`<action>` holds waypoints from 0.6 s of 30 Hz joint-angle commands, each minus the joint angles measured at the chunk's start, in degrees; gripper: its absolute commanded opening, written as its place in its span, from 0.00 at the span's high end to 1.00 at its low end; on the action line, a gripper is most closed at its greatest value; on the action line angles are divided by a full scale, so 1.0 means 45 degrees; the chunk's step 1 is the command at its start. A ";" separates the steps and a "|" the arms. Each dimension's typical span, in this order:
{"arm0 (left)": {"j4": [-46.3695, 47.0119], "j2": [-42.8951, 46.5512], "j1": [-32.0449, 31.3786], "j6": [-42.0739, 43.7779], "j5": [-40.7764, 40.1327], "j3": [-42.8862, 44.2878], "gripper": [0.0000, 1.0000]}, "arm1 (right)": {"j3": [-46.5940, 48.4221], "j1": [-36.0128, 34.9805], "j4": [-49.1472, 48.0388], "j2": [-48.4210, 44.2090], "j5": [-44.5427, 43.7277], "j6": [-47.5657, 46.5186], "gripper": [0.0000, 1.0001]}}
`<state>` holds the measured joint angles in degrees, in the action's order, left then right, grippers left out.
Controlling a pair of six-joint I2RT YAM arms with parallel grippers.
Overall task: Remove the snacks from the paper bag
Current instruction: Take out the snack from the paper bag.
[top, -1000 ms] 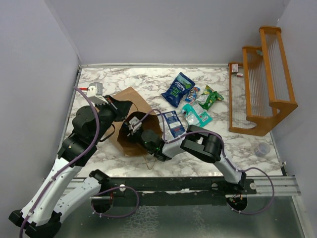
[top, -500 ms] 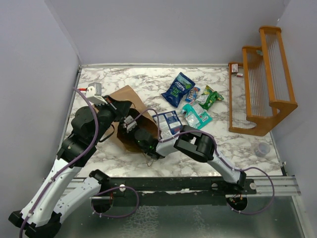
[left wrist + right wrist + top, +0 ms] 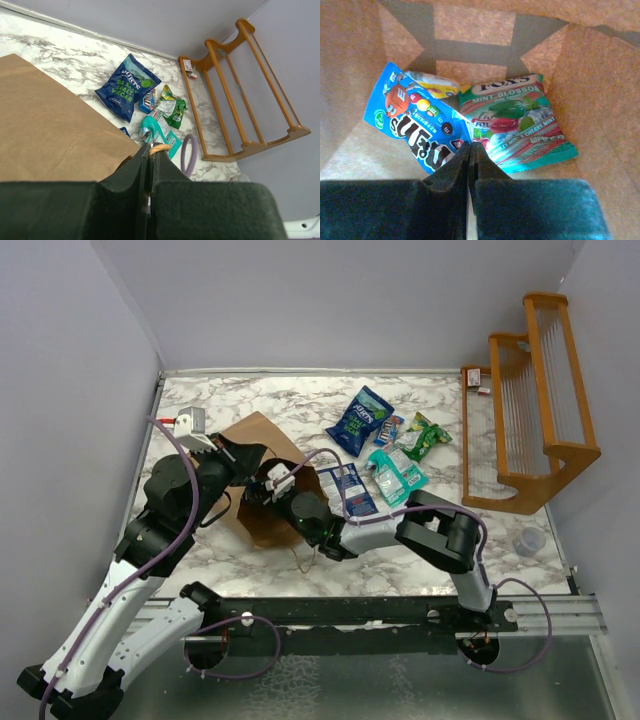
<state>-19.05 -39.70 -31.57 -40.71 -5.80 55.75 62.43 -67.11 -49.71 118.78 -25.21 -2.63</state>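
Note:
The brown paper bag [image 3: 262, 435] lies on its side on the marble table, mouth toward the arms. My left gripper [image 3: 159, 148] is shut on the bag's twisted paper handle at the mouth. My right gripper [image 3: 470, 146] is deep inside the bag [image 3: 590, 90], shut on the lower corner of a blue M&M's packet [image 3: 415, 122]. A teal mint packet [image 3: 520, 125] lies just right of that corner, and a yellow packet [image 3: 437, 89] peeks out behind. Outside the bag lie a dark blue packet [image 3: 362, 420], a green one [image 3: 425, 437], a teal one [image 3: 397, 472] and a blue-and-white one [image 3: 350, 490].
An orange wooden rack [image 3: 525, 405] stands at the right edge of the table. A small clear cup [image 3: 527, 540] sits in front of it. The right arm's purple cable [image 3: 190, 152] loops over the table beside the bag. Grey walls close in the left and back.
My right gripper has closed inside the bag, and the right arm's elbow has shifted to the right. The left arm and the bag have stayed put.

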 commanded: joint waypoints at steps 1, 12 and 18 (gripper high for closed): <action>0.0294 0.0295 0.0016 0.0093 -0.0289 -0.0029 1.00 | -0.0940 -0.0056 0.0744 -0.1303 0.0892 0.1007 0.99; -0.0103 0.0412 0.0024 -0.0168 -0.0518 0.0077 1.00 | -0.3493 -0.0058 0.1987 -0.4570 0.1602 0.2763 0.99; -0.0084 0.0440 0.0024 -0.0386 -0.0392 -0.0072 1.00 | -0.5775 -0.0056 0.2074 -0.7506 0.1162 0.1921 0.99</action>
<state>-20.21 -38.68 -31.57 -41.50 -6.96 55.68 41.74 -67.13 -40.95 93.69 -19.49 7.66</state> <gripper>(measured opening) 0.021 0.018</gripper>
